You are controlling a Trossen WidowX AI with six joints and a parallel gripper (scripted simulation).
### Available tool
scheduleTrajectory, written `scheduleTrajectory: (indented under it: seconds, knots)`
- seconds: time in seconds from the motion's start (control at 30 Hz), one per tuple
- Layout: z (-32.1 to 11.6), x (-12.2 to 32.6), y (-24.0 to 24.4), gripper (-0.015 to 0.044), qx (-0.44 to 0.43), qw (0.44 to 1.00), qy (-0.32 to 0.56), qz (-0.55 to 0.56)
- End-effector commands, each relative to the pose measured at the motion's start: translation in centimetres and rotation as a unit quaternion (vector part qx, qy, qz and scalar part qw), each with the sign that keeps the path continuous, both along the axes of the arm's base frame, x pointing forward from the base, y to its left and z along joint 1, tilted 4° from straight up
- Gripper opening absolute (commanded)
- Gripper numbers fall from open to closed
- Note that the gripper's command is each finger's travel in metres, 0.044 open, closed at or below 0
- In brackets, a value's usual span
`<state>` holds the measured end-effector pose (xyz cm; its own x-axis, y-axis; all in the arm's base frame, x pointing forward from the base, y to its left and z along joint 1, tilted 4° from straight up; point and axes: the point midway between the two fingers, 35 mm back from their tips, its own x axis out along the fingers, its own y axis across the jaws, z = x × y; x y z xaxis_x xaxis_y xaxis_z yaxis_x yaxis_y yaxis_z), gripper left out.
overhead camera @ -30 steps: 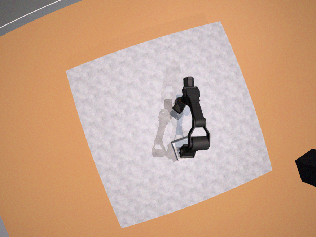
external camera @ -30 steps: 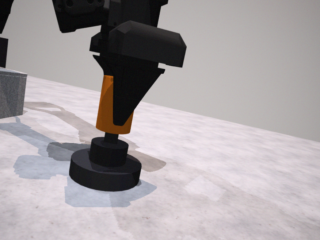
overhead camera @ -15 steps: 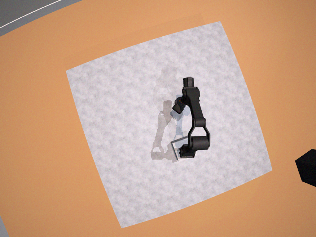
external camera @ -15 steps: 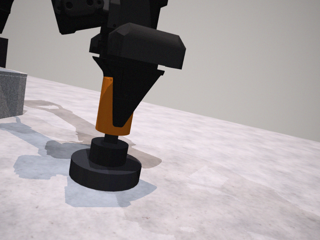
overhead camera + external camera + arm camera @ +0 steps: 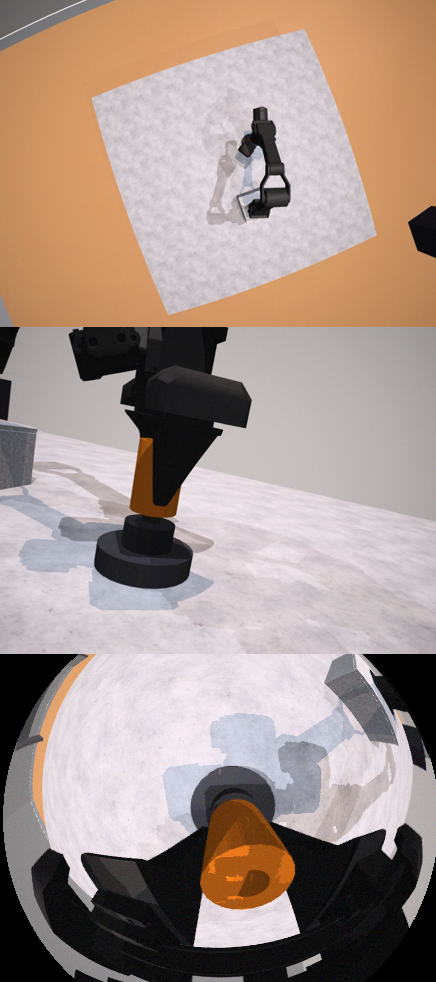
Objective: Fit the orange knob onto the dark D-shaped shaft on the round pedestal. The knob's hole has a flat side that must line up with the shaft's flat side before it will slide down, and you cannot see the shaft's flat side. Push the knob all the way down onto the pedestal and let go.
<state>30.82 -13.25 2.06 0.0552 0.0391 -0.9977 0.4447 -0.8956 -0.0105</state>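
The orange knob (image 5: 141, 485) (image 5: 225, 866) is upright between the fingers of my gripper (image 5: 158, 498) (image 5: 238, 830), which is shut on it. The knob sits over the dark shaft (image 5: 151, 520). Only a short length of shaft shows between the knob's lower rim and the upper step of the round dark pedestal (image 5: 141, 569) (image 5: 200, 804), so a small gap is left there. The wrist view shows a D-shaped opening in the knob's top face. The shaft's flat side and the inside of the fit are hidden. In the top view the arm covers most of the knob and pedestal.
A grey block (image 5: 15, 458) (image 5: 361, 701) stands beyond the pedestal, by the arm's base. The pale mottled surface (image 5: 168, 228) (image 5: 317, 555) carries shadows of the arm. A black box (image 5: 424, 230) is at the right edge of the top view.
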Motion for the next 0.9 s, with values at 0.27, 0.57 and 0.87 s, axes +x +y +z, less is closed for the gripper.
scheduleTrajectory:
  seconds: [0.27,0.57,0.87]
  knots:
    - [-0.73,-0.16,0.18,0.0,0.003,1.0,0.003,-0.001]
    - [-1.05,-0.17,0.22,0.0,0.003,1.0,0.003,-0.001]
    - [-0.95,-0.13,0.25,0.0,0.003,1.0,0.003,-0.001]
